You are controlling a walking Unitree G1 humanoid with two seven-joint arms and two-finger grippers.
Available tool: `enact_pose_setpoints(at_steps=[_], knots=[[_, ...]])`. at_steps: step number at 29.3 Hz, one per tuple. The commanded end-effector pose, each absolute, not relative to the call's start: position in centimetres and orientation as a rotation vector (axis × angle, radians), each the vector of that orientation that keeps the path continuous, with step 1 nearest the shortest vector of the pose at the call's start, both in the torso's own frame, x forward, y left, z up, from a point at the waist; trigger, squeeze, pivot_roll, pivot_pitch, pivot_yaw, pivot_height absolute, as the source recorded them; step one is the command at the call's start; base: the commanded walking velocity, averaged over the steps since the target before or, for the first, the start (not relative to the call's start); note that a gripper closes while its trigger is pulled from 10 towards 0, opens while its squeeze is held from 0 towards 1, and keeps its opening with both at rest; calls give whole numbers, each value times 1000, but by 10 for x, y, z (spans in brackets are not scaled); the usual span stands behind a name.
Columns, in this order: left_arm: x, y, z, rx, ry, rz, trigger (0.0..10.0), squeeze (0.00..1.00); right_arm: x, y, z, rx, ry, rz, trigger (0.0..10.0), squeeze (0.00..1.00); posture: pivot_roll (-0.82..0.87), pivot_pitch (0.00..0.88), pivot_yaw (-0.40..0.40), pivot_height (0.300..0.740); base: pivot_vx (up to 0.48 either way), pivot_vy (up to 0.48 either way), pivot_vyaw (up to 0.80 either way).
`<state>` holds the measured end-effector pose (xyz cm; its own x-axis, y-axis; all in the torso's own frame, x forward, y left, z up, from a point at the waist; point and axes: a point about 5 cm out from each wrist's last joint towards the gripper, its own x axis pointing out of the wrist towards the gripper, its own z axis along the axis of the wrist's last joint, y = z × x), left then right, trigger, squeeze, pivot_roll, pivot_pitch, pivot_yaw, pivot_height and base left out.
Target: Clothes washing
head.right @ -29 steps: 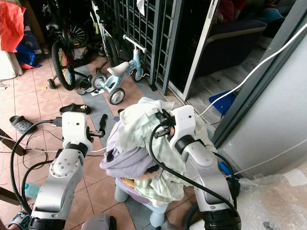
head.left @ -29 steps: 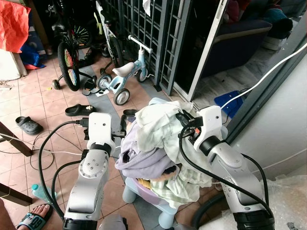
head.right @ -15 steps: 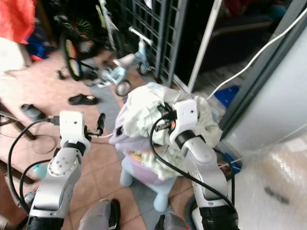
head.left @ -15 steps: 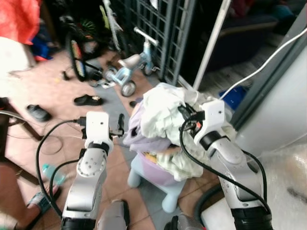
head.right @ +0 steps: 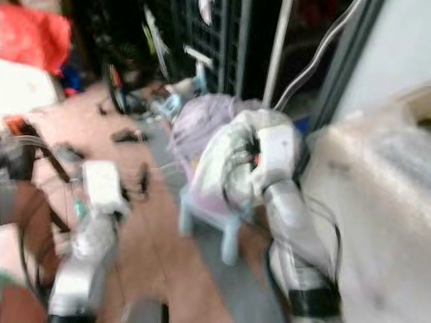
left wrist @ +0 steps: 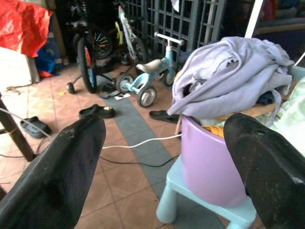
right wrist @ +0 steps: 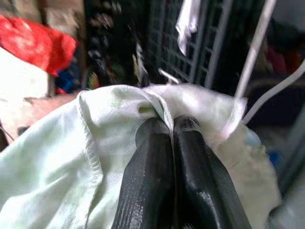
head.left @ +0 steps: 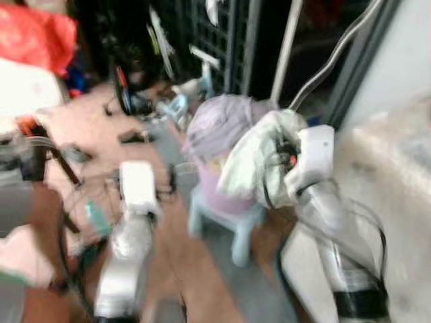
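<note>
Right gripper (right wrist: 172, 125) jaws clenched on a fold of the pale green soft cotton cloth (right wrist: 95, 167), centre of the right wrist frame. Judging: light, limp, will drape and snag; pinch at a hem. Left gripper (left wrist: 162, 157) jaws released, facing the lavender plastic laundry tub (left wrist: 209, 162) on the light blue plastic stool (left wrist: 200, 212). Head views motion-blurred; tub contents mostly hidden under the lilac garment (left wrist: 228, 76).

two grippers (left wrist: 162, 167) (right wrist: 172, 157), one purple basket (left wrist: 209, 162), one stool (left wrist: 200, 212)

our right gripper (right wrist: 172, 125) is raised with fingers pinched together; our left gripper (left wrist: 164, 157) is held forward, fingers (left wrist: 62, 171) spread wide.
</note>
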<state>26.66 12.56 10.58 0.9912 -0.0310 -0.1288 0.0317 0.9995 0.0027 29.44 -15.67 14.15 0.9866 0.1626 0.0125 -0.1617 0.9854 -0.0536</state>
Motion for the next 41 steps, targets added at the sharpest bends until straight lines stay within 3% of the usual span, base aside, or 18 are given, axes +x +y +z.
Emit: enact_pose_setpoints(at_steps=[1, 11, 22, 29, 41], knots=[[274, 128, 123, 9, 73, -26, 10000, 0, 304, -155, 166, -56, -114, 148, 10000, 0, -19, 0, -19, 740, 0, 0, -800], [269, 131, 130, -4, 43, -33, 10000, 0, 311, -173, 189, -121, -217, -1, 10000, 0, -25, 0, -21, 740, 28, 0, -800], [272, 132, 127, -40, 56, -25, 10000, 0, 322, -175, 200, -177, -262, 16, 10000, 0, -28, 0, -26, 740, 291, 0, -800], [272, 134, 125, -49, 68, -17, 10000, 0, 322, -168, 198, -191, -274, 80, 10000, 0, -29, 0, -18, 740, 296, 379, -729], [266, 131, 122, -55, 79, -35, 10000, 0, 320, -155, 196, -223, -288, 173, 10000, 0, -26, 0, -15, 740, 45, 448, 0]])
